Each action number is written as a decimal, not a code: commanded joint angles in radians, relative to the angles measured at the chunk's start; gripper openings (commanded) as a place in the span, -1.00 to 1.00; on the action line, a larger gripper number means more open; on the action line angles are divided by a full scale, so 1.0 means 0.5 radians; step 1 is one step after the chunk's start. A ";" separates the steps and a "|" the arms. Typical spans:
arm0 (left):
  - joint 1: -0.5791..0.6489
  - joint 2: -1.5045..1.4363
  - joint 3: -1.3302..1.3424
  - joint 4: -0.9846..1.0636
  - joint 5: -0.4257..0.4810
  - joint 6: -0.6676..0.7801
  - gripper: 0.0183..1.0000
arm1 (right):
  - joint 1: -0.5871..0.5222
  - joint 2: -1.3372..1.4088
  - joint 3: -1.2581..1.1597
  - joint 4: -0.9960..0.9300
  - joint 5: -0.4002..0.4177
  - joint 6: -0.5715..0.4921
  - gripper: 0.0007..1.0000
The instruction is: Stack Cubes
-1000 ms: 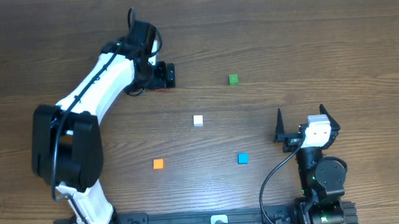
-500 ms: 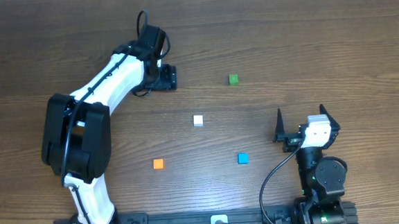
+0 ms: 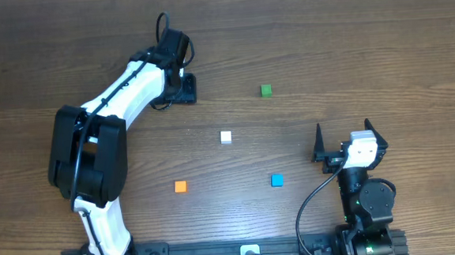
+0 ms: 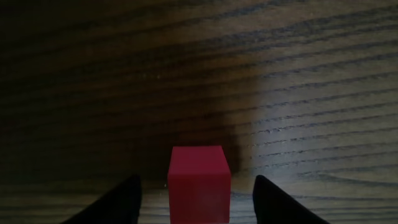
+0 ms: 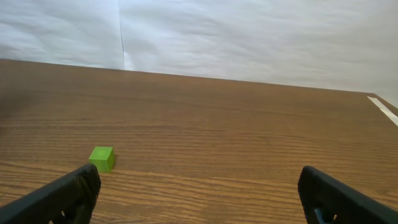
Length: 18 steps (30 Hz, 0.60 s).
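A red cube (image 4: 199, 180) lies on the wooden table between the fingers of my left gripper (image 4: 196, 190), which is open and low over it, with a gap on each side. In the top view the left gripper (image 3: 185, 87) sits at the back left. A green cube (image 3: 266, 90) is at the back right, also seen from the right wrist as the green cube (image 5: 102, 158). Mid-table lies a white cube (image 3: 226, 137). An orange cube (image 3: 180, 186) and a blue cube (image 3: 277, 180) lie nearer the front. My right gripper (image 3: 344, 136) stands open at the right, holding nothing.
The brown wooden table (image 3: 381, 47) has wide free room at the back right and the far left. A white backdrop (image 5: 249, 37) rises behind the table's far edge. The left arm's white links (image 3: 122, 90) run diagonally over the table's left half.
The left arm has shifted its wrist a little to the right and swung its lower links inward. The cubes and the right arm have stayed put.
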 commanded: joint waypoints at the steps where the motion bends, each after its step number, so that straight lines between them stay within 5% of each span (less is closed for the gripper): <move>1: -0.005 0.047 0.034 0.005 -0.018 -0.010 0.07 | -0.011 -0.014 -0.018 0.003 -0.016 -0.003 0.99; 9: -0.006 0.047 0.034 0.013 -0.017 -0.017 -0.13 | -0.011 -0.014 -0.018 0.003 -0.016 -0.003 0.99; 18: -0.006 0.047 0.034 0.012 -0.017 -0.056 -0.57 | -0.011 -0.014 -0.018 0.003 -0.016 -0.003 0.99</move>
